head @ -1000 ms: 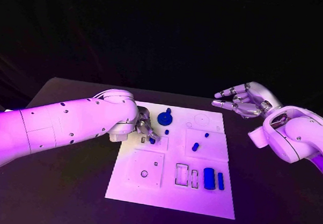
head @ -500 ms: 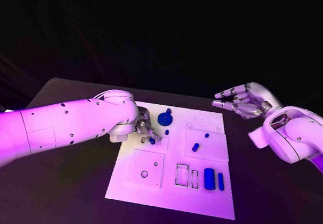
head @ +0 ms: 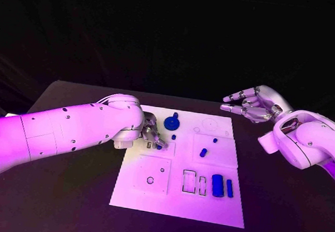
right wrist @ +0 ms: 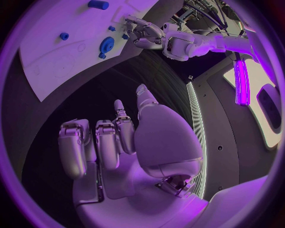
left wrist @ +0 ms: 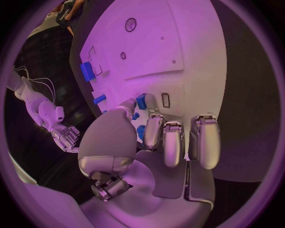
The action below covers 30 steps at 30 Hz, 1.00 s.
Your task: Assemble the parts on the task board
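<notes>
My head camera looks down from above onto the surface, with the board centred. My left wrist camera sits behind the left hand, close over the board's edge, facing across the board. My right wrist camera sits behind the right hand, held off the board and looking back at its far corner. All three views share the board; each wrist view also catches the opposite hand.

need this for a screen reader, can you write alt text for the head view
The robot's left hand pinches a small blue part at the left edge of the white task board, while its right hand hangs open above the black table beyond the board's far right corner. More blue parts lie on the board.
</notes>
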### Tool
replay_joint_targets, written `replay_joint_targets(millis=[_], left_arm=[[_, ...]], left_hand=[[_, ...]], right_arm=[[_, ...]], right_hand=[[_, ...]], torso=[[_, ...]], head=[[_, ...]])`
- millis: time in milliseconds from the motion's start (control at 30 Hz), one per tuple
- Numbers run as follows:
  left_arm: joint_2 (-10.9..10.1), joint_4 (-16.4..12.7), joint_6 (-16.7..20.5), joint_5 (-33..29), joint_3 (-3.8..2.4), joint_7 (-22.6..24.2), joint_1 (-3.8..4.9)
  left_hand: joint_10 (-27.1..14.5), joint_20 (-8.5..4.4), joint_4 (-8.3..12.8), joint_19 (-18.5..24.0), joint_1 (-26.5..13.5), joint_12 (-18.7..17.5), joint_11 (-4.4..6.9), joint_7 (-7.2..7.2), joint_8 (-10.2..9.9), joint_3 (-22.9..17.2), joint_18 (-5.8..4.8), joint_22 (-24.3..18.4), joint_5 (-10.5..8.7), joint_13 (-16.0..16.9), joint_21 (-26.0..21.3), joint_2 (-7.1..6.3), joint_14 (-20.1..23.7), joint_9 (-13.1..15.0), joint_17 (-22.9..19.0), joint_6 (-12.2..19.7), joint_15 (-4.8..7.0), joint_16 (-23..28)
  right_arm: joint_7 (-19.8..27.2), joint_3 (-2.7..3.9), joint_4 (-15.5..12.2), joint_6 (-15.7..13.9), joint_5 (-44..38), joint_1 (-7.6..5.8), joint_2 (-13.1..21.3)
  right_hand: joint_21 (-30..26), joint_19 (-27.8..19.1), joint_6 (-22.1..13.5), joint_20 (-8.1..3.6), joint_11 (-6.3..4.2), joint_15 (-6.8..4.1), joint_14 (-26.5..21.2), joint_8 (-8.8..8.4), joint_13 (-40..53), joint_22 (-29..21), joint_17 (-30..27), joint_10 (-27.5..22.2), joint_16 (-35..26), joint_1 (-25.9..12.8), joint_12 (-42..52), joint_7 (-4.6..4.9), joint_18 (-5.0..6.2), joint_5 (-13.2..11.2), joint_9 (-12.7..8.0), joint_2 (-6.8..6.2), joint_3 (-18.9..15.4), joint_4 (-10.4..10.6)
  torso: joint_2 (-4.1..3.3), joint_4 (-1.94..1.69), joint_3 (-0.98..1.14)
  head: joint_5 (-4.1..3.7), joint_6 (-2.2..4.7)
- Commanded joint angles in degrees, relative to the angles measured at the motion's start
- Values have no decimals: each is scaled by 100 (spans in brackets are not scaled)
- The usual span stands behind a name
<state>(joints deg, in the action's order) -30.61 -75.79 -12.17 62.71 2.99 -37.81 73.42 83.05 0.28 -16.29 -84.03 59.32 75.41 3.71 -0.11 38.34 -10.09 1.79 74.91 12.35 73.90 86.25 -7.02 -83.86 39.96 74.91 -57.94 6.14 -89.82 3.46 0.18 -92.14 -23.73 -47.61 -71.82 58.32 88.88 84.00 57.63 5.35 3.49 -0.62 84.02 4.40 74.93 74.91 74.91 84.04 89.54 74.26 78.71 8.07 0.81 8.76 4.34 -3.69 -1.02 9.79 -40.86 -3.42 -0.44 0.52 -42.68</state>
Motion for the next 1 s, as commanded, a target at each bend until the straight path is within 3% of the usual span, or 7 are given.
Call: replay_joint_targets(millis=[33,400,500,533,600,767,1000], left_arm=[[-7,-33,-25,31,-8,-13,-1],[-56,4,-1,40,-19,-13,1],[-100,-36,97,16,-68,-6,2],[-115,-50,147,-5,-85,-3,4],[-154,-84,260,-80,-119,5,19],[-256,-189,401,-384,-213,20,110],[-369,-196,260,-770,-320,39,263]], left_hand=[[41,-32,-8,-290,-9,33,14,-19,38,34,-30,890,-21,8,25,44,-614,5,1509,-38,38,-18],[43,-33,-10,-293,5,34,15,-19,38,48,-31,895,-22,10,28,59,-614,5,1509,-40,39,-18],[30,-35,-27,-279,-27,5,12,-13,35,148,-24,868,-34,-20,11,34,-614,2,1509,-30,40,-18],[6,-36,-33,-265,-75,-38,7,-5,27,243,-17,841,-69,-65,-6,-2,-614,0,1509,-9,38,-18],[-65,-33,-32,-228,-157,-150,-9,15,13,470,0,768,-386,-183,-51,-19,-614,-1,1509,56,32,-18],[-186,-9,-52,-172,-174,-312,-45,57,24,1075,28,651,-753,-369,-133,43,-614,17,1509,190,10,-18],[-306,14,-62,-81,-81,-459,-90,114,-51,1415,71,469,-881,-537,-257,0,-614,-26,1509,342,-19,-18]], right_arm=[[37,0,5,81,-9,3,-14],[30,-4,20,107,-8,4,-24],[31,-6,34,111,-8,4,-32],[30,-6,39,112,-8,4,-34],[29,-7,49,113,-7,4,-39],[27,-11,75,115,-7,7,-61],[26,-15,125,125,-3,35,-110]], right_hand=[[-36,441,4,-11,-27,-26,570,-19,938,1244,1397,128,-31,-49,-16,4,-12,-12,6,7,-17,-3],[-36,441,5,-11,-27,-27,569,-18,940,1244,1395,130,-32,-52,-12,3,-12,2,7,12,-32,3],[-36,441,5,-11,-27,-27,569,-18,940,1244,1395,130,-32,-52,-12,3,-12,2,7,12,-32,3],[-36,441,5,-11,-27,-27,569,-18,940,1244,1395,130,-32,-52,-12,3,-12,2,7,12,-32,3],[-36,441,5,-11,-27,-27,569,-18,940,1244,1395,130,-32,-52,-12,3,-12,2,7,12,-32,3],[-38,439,5,-11,-27,-27,569,-18,940,1241,1396,130,-32,-56,-12,3,-12,7,7,14,-41,8],[-38,439,5,-11,-27,-27,569,-18,940,1241,1396,130,-32,-56,-12,3,-12,7,7,14,-41,8]], torso=[[3,-7,0],[-1,5,-5],[-7,8,-8],[-7,13,-9],[-7,14,-8],[-5,7,-3],[0,-1,0]], head=[[3,8],[-2,33],[-13,44],[-11,43],[-8,32],[-10,48],[7,56]])
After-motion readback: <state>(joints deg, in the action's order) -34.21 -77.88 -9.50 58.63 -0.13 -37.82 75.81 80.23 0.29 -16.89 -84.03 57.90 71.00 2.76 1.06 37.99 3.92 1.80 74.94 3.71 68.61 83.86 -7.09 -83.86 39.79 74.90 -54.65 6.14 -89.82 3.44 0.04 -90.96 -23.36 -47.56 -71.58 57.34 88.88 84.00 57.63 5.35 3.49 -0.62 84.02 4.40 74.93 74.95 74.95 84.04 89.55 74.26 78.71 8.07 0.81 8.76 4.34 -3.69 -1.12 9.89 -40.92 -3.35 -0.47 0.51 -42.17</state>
